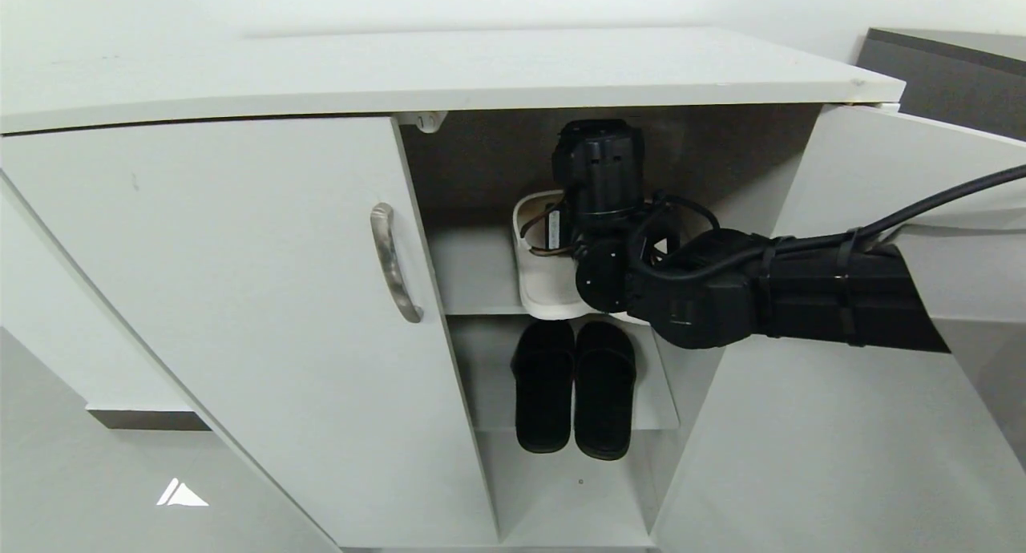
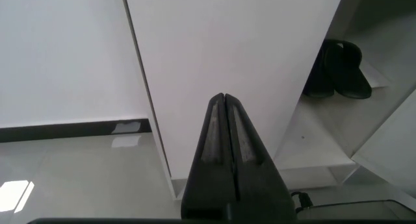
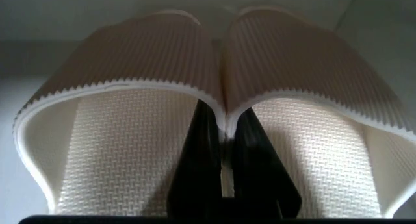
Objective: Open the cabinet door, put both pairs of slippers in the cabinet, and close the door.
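The right gripper (image 3: 225,130), reaching into the white flat-panel cabinet (image 1: 449,72) at its upper shelf, pinches the touching inner strap edges of the cream ribbed foam slippers (image 3: 130,81), which look light, soft and bendy (that shared middle seems the surest hold), above the black rubber slippers (image 1: 573,385) on the cabinet's lower shelf.

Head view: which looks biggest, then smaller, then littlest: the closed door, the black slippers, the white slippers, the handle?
1. closed door
2. black slippers
3. handle, as long but far thinner
The white slippers are half hidden behind the arm, so I cannot rank them.
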`<state>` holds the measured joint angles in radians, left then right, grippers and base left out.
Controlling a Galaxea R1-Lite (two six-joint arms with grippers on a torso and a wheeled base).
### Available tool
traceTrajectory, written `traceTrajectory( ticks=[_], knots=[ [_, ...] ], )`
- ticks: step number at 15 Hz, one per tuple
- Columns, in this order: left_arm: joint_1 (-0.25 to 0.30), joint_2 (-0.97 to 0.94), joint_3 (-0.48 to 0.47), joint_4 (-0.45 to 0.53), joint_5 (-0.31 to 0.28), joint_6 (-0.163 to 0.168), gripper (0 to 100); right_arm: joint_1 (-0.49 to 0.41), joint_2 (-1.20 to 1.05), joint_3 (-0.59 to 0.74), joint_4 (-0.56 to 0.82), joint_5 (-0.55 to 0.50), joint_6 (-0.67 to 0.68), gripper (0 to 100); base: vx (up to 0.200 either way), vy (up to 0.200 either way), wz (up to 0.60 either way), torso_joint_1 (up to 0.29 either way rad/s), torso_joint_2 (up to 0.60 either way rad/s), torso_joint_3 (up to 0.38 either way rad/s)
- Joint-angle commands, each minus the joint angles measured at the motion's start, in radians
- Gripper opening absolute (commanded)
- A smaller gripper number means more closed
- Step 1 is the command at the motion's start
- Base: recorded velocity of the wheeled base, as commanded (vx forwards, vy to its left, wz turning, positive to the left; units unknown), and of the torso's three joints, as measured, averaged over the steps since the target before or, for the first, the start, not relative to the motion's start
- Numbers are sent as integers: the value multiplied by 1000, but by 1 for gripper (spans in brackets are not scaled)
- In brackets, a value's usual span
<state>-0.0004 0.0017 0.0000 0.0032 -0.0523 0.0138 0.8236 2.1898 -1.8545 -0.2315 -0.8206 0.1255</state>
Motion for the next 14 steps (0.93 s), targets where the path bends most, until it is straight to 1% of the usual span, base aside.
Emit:
traceTrajectory(
  ticks=[1, 9, 10, 13, 14],
  knots=[
    [0, 1, 0, 0, 0, 0, 0, -3, 15, -8, 0, 0, 0, 0, 0, 0, 0, 0, 0, 0],
    [0, 1, 0, 0, 0, 0, 0, -3, 39, -8, 0, 0, 2, 0, 0, 0, 0, 0, 0, 0],
    [0, 1, 0, 0, 0, 0, 0, -3, 41, -8, 0, 0, 0, 100, 0, 0, 0, 0, 0, 0],
    [0, 1, 0, 0, 0, 0, 0, -3, 42, 0, 0, 0, 2, 100, 0, 0, 0, 0, 0, 0],
    [0, 1, 0, 0, 0, 0, 0, 2, 22, 27, 0, 0, 5, 100, 0, 0, 0, 0, 0, 0]
  ],
)
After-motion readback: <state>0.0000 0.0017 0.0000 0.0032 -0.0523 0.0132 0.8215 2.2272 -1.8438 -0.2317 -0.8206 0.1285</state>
